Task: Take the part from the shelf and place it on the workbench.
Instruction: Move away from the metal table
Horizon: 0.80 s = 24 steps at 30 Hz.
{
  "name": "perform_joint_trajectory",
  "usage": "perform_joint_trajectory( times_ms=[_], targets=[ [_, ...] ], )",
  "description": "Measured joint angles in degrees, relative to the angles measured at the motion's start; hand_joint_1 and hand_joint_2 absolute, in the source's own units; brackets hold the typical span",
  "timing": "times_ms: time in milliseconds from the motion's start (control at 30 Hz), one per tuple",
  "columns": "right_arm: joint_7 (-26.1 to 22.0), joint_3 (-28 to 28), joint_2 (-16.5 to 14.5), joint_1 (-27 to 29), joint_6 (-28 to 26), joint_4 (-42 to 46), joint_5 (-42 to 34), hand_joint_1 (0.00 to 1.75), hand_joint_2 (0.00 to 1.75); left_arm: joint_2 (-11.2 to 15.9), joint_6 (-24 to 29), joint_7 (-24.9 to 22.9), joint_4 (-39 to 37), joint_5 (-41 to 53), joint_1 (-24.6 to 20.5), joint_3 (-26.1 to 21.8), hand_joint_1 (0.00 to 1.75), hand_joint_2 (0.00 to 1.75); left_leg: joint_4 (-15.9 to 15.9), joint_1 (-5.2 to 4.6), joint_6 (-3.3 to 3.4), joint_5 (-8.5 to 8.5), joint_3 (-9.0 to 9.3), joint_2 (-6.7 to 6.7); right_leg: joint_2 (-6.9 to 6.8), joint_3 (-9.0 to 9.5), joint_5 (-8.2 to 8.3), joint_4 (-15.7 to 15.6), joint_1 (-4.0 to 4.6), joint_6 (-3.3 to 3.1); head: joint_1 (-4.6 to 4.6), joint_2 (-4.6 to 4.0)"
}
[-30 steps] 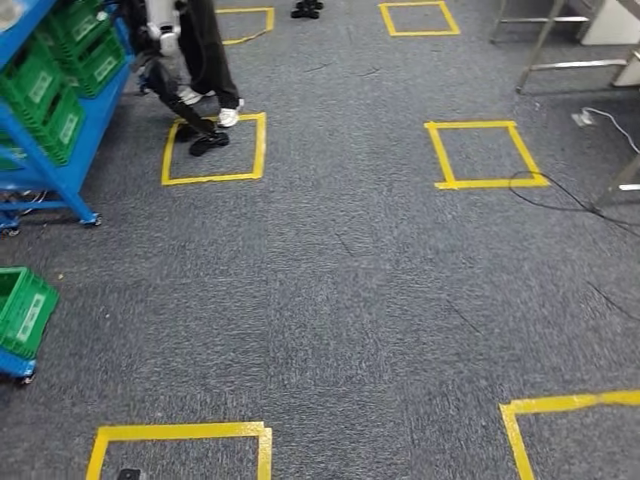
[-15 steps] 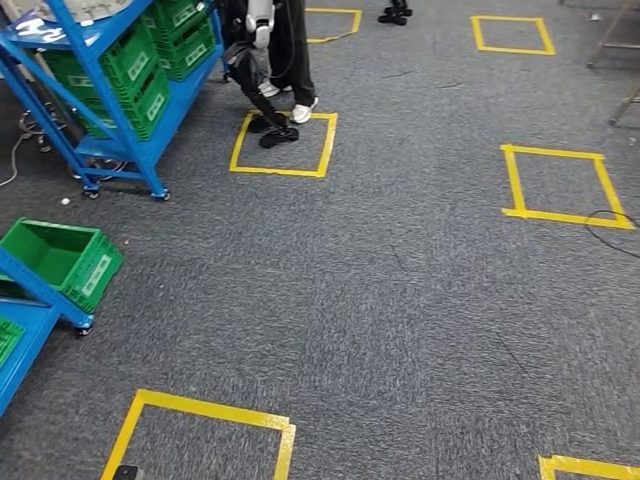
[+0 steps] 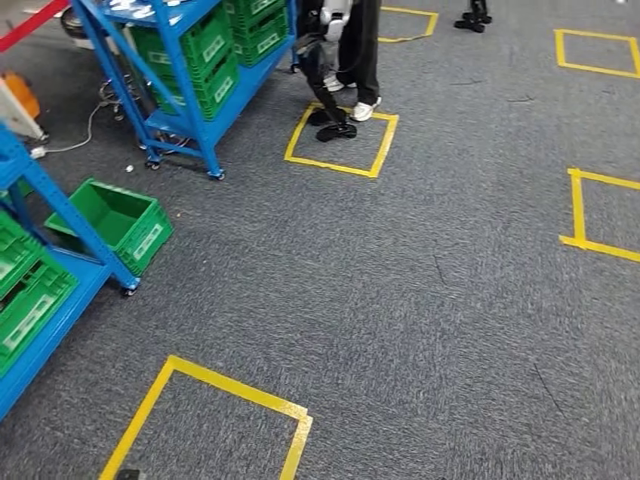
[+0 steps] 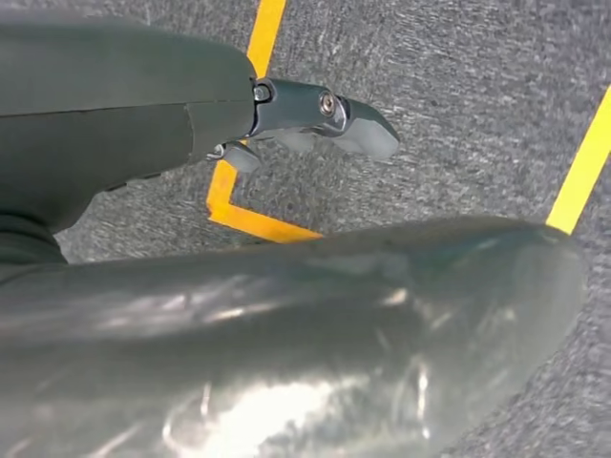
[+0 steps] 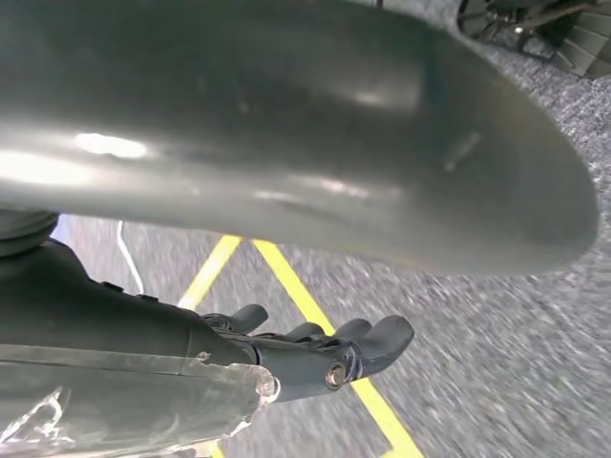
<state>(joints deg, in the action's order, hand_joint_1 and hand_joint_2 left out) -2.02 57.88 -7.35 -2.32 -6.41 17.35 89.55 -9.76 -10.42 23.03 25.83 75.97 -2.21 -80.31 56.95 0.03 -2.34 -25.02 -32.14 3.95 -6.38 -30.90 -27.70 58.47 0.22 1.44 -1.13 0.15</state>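
Shelf holds green bins; contents unclear. Left robot hand, right robot hand: fingers extended, empty.

The carpet is mottled grey-blue, marked with yellow tape squares. On the left the shelves are bright blue, loaded with green crates bearing pale labels. A green crate sits low at the near shelf. Far off, a person wears black trousers and white shoes.
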Motion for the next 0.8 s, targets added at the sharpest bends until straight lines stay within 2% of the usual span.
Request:
perform_joint_trajectory(
  times_ms=[67,100,133,167,200,233,267,300,333,367,400,433,467,500,533,567,600,667,700,733,767,800],
  targets=[
    [-0.06,-0.37,0.01,-0.2,0.07,-0.02,0.16,0.0,0.0,0.0,0.0,0.1,0.01,0.07,0.06,-0.14,0.0,0.0,-0.43,-0.04,0.78,0.07,-0.17,-1.16,-0.86,0.3,-0.09,-0.18,-0.07,0.66,-0.2,0.0],
    [-0.08,-0.59,0.01,-0.32,0.11,-0.03,0.2,0.0,0.0,0.01,0.07,0.14,0.01,0.08,0.13,-0.22,0.0,0.0,-0.56,0.05,1.12,0.19,-0.17,-1.7,-0.14,0.25,-0.45,0.12,-0.16,1.05,-0.27,0.0],
    [-0.07,-0.95,0.01,-0.37,0.17,-0.06,0.25,0.0,0.0,0.07,0.18,0.17,0.0,0.08,0.12,-0.29,0.0,0.0,-0.7,0.18,1.46,0.35,-0.18,-2.29,1.27,-0.24,-1.31,1.39,-0.27,1.4,-0.4,0.0],
    [0.02,-1.48,0.01,-0.27,0.25,-0.14,0.32,0.0,0.0,0.15,0.34,0.21,-0.02,0.09,-0.02,-0.32,0.0,0.0,-0.81,0.32,1.75,0.5,-0.15,-2.92,3.02,-1.36,-2.8,3.97,-0.39,1.68,-0.53,0.0],
    [0.18,-2.19,0.01,-0.05,0.36,-0.24,0.37,0.0,0.0,0.25,0.54,0.25,-0.08,0.11,-0.21,-0.35,0.0,0.0,-0.81,0.35,1.92,0.56,-0.2,-3.62,4.68,-2.97,-4.7,7.81,-0.4,1.82,-0.68,0.0],
    [0.41,-2.97,0.02,0.24,0.49,-0.37,0.41,0.0,0.0,0.38,0.77,0.27,-0.2,0.13,-0.42,-0.38,0.0,0.0,-0.81,0.34,2.04,0.6,-0.24,-4.42,5.57,-4.91,-6.49,11.98,-0.43,1.85,-0.75,0.0],
    [0.67,-3.72,0.03,0.55,0.62,-0.48,0.43,0.0,0.0,0.48,1.02,0.28,-0.37,0.16,-0.56,-0.4,0.0,0.0,-0.8,0.33,2.09,0.62,-0.23,-5.27,5.93,-6.58,-7.61,15.27,-0.43,1.84,-0.76,0.0],
    [0.91,-4.43,0.07,0.79,0.74,-0.55,0.44,0.0,0.0,0.6,1.29,0.29,-0.61,0.19,-0.6,-0.43,0.0,0.0,-0.79,0.33,2.09,0.62,-0.2,-6.15,6.1,-7.48,-7.57,16.67,-0.43,1.8,-0.79,0.0],
    [1.09,-5.04,0.11,0.94,0.81,-0.59,0.44,0.0,0.0,0.69,1.57,0.29,-0.91,0.21,-0.59,-0.47,0.0,0.0,-0.79,0.36,2.05,0.64,-0.15,-7.0,6.24,-7.33,-6.34,15.74,-0.47,1.72,-0.79,0.0],
    [1.21,-5.62,0.18,1.02,0.87,-0.61,0.45,0.0,0.0,0.77,1.85,0.29,-1.22,0.22,-0.59,-0.5,0.0,0.0,-0.77,0.4,1.99,0.65,-0.07,-7.86,6.64,-6.13,-4.23,12.68,-0.56,1.64,-0.8,0.0],
    [1.26,-6.18,0.25,1.06,0.91,-0.62,0.45,0.0,0.0,0.82,2.1,0.29,-1.55,0.22,-0.61,-0.53,0.0,0.0,-0.76,0.47,1.84,0.67,-0.03,-8.7,7.77,-4.37,-1.96,8.52,-0.74,1.59,-0.83,0.0],
    [1.27,-6.73,0.31,1.1,0.93,-0.67,0.46,0.0,0.0,0.9,2.31,0.29,-1.83,0.22,-0.7,-0.55,0.0,0.0,-0.61,0.44,1.6,0.66,-0.1,-9.47,9.37,-2.65,-0.41,4.57,-1.02,1.53,-0.84,0.0],
    [1.28,-7.36,0.38,1.14,0.95,-0.74,0.46,0.0,0.0,0.97,2.46,0.29,-2.1,0.23,-0.8,-0.55,0.0,0.0,-0.54,0.46,1.27,0.72,-0.26,-10.18,10.73,-1.41,0.46,1.83,-1.21,1.48,-0.82,0.0],
    [1.33,-8.07,0.43,1.18,0.95,-0.8,0.47,0.0,0.0,1.08,2.58,0.29,-2.35,0.24,-0.85,-0.55,0.0,0.0,-0.5,0.52,0.87,0.84,-0.52,-10.85,11.66,-0.83,0.61,0.51,-1.29,1.35,-0.83,0.0],
    [1.46,-8.9,0.5,1.24,0.95,-0.87,0.49,0.0,0.0,1.18,2.67,0.3,-2.6,0.26,-0.81,-0.57,0.0,0.0,-0.54,0.62,0.42,1.04,-0.8,-11.53,11.68,-0.69,0.46,0.24,-1.23,1.11,-0.81,0.0],
    [1.66,-9.83,0.57,1.29,0.94,-0.91,0.5,0.0,0.0,1.33,2.75,0.31,-2.84,0.28,-0.71,-0.61,0.0,0.0,-0.7,0.79,0.0,1.24,-1.01,-12.16,10.97,-0.69,0.57,0.25,-1.14,0.76,-0.8,0.0],
    [1.88,-10.81,0.66,1.34,0.93,-0.95,0.52,0.0,0.0,1.46,2.81,0.38,-3.08,0.3,-0.59,-0.65,0.0,0.0,-0.64,0.82,-0.34,1.2,-1.21,-11.82,10.27,-0.64,0.72,0.09,-1.12,0.36,-0.8,0.0],
    [2.21,-12.7,0.89,1.48,0.87,-1.03,0.54,0.0,0.0,1.67,2.86,0.64,-3.56,0.32,-0.59,-0.71,0.0,0.0,2.15,0.63,-0.74,-0.81,-2.67,-8.71,8.63,-0.53,1.03,-0.4,-1.15,-0.43,-0.37,0.0],
    [2.31,-13.48,1.01,1.59,0.85,-1.08,0.55,0.0,0.0,1.67,2.86,0.81,-3.79,0.32,-0.73,-0.7,0.0,0.0,5.34,0.52,-0.83,-2.72,-4.2,-6.68,7.75,-0.51,1.07,-0.49,-1.03,-0.68,-0.14,0.0],
    [2.39,-14.2,1.11,1.74,0.82,-1.15,0.55,0.0,0.0,1.71,2.86,0.96,-3.98,0.32,-0.89,-0.7,0.0,0.0,9.36,0.49,-0.95,-4.79,-6.09,-5.48,6.78,-0.54,1.05,-0.53,-0.9,-0.86,0.07,0.0],
    [2.46,-14.73,1.19,1.87,0.81,-1.21,0.54,0.0,0.0,1.74,2.86,1.08,-4.12,0.33,-1.0,-0.69,0.0,0.0,12.93,0.51,-1.05,-6.26,-7.75,-5.07,5.8,-0.56,1.01,-0.53,-0.77,-0.94,0.1,0.0],
    [2.51,-15.28,1.26,1.96,0.8,-1.28,0.51,0.0,0.0,1.79,2.86,1.18,-4.26,0.32,-1.03,-0.69,0.0,0.0,15.1,0.51,-1.11,-6.76,-8.67,-4.93,4.86,-0.57,0.97,-0.52,-0.69,-0.98,0.1,0.0]
  ],
)
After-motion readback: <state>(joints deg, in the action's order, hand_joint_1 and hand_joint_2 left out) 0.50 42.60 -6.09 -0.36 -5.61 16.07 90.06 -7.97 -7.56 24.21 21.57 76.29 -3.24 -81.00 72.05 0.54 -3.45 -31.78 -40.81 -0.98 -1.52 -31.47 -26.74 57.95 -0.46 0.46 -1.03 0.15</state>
